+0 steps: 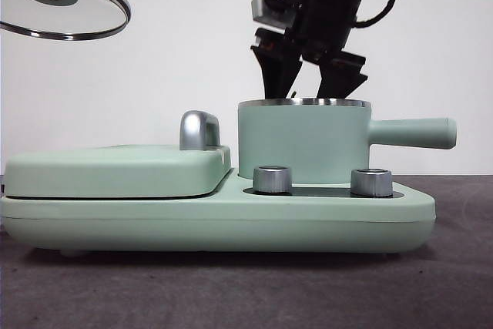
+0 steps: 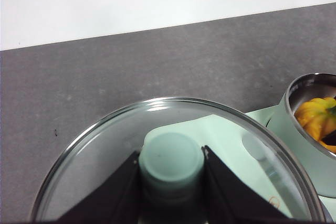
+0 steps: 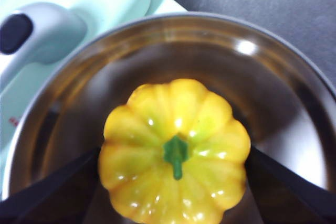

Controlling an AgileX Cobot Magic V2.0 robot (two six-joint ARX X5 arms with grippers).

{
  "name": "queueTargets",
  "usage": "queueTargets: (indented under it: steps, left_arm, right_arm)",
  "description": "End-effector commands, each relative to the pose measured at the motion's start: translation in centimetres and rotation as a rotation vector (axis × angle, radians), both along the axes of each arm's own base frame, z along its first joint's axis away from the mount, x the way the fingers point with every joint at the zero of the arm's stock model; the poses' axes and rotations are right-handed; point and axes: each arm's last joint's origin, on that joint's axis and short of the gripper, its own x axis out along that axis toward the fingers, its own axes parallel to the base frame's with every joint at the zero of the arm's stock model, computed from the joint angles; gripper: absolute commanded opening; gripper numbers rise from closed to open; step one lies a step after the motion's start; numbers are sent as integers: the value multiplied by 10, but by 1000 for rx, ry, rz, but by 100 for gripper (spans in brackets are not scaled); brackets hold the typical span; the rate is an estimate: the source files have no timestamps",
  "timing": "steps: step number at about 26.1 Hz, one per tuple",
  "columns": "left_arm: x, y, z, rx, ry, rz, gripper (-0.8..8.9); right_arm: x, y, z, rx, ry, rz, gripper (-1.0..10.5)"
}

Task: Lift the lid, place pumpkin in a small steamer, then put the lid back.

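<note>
Yellow pumpkin (image 3: 175, 150) sits inside small steamer (image 1: 304, 144); placing step nearly done.
Right tool (image 1: 308, 75) jaws flank it, grip unclear; next: go lower. Left tool (image 2: 170, 192) pinches lid (image 1: 62, 1) knob, high left.

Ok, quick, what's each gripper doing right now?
Left gripper: shut on the lid knob.
Right gripper: around the pumpkin in the small steamer; grip unclear.

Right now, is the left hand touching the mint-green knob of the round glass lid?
Touching. The left wrist view shows the left hand with both black jaws pressed against the knob sides, no gap.
</note>
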Motion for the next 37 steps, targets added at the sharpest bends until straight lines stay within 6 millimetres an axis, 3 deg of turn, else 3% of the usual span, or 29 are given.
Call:
queueTargets:
  steps: [1,11,24,31,37]
  left_arm:
    - [1,-1,8,-6,-49,-5,10]
    - [3,-1,7,-4,-40,-5,10]
    - [7,-2,4,-3,-33,-6,10]
    - [7,-2,4,-3,-33,-5,10]
    - [7,-2,4,-3,-33,-5,10]
  right_arm:
    - [8,6,-3,9,-24,14,374]
    - [15,8,-18,-6,7,13,374]
    - [17,9,-17,24,-4,28,374]
    - [18,11,-16,52,-18,51,491]
    - [16,7,-6,56,-42,41,490]
